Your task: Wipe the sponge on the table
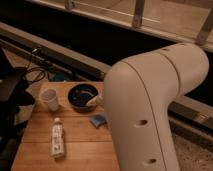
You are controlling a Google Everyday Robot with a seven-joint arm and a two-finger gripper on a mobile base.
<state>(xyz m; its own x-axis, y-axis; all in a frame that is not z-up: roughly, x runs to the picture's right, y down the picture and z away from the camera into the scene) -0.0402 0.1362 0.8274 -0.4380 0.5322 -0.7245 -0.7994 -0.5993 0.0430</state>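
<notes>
Currently, the sponge (98, 120) lies flat on the table (80, 147) near frame centre, just below the dark bowl (80, 95), beside the arm housing (150, 110). The gripper (93, 102) is mostly hidden behind that housing, at the bowl's right rim; its opening state cannot be determined

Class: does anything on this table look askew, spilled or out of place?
The white bottle lies flat on the table instead of standing. The cup stands upright; no spill shows. The arm hides part of the sponge, and the gripper is mostly out of view.
</notes>
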